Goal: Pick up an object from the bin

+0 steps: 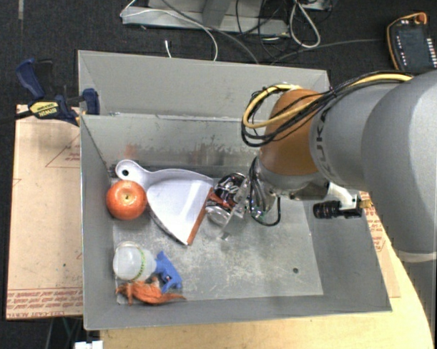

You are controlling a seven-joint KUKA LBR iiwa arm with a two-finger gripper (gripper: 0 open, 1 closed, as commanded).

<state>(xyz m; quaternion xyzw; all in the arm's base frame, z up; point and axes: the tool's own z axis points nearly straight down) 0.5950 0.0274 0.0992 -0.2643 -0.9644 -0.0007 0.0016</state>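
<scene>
Camera view shows the white scoop [173,201] with a brown edge, lying mid-left in the bin [272,272], a red apple [126,200] just beside it; the jaws are low at its right edge; whether they are open or closed I cannot tell; that thin, slanted edge could slip out when lifted.

1. Setting: a robotics laboratory.
2. Large grey industrial robot arm [391,140], with yellow and black cables [258,107] looped at its wrist, reaching into a grey metal bin [207,91] of unrelated loose things.
3. Orange-edged hand-held control pendant [413,42], upper right, on a dark carpeted floor [52,21].
4. Loose cords [302,26] and grey equipment [181,11] lying behind the bin.
</scene>
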